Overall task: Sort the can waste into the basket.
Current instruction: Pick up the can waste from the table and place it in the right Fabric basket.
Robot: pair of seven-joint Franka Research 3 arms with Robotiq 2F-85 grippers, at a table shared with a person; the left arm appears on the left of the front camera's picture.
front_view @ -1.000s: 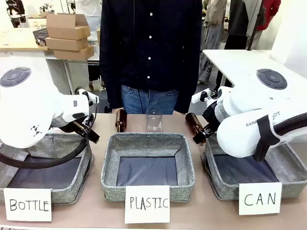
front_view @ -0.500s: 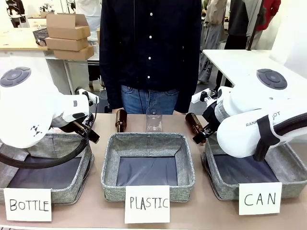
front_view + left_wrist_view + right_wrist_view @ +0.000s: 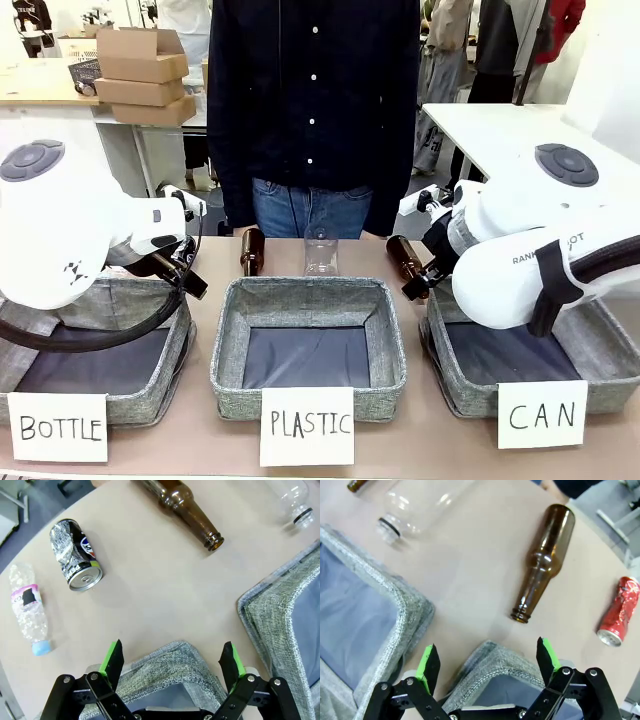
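Can waste [image 3: 75, 555] is seen in the left wrist view as one black can with silver ends, lying on its side on the table [image 3: 150, 580], outside every basket. Its coloured print is too small to be read. Near it lies one crushed clear bottle [image 3: 29, 607] with a pink label and blue cap. One brown bottle [image 3: 185, 510] is cut off by the top edge. The left gripper [image 3: 172, 656] is held spread wide and empty above a grey basket corner [image 3: 170, 672].

In the right wrist view, one dented red can [image 3: 620, 612] is seen on its side on the table, apart from the CAN basket [image 3: 490, 667]. No writing can be made out on it. One whole brown bottle [image 3: 545, 562] lies between them. The right gripper [image 3: 488, 657] is likewise parted, nothing being held.

In the front view, three grey baskets are counted, each with one handwritten card: "BOTTLE" [image 3: 58, 428], "PLASTIC" [image 3: 307, 425] and "CAN" [image 3: 542, 414]. The outer two baskets are partly hidden by the white arms, and the lettering on the right arm is partly covered by a strap.
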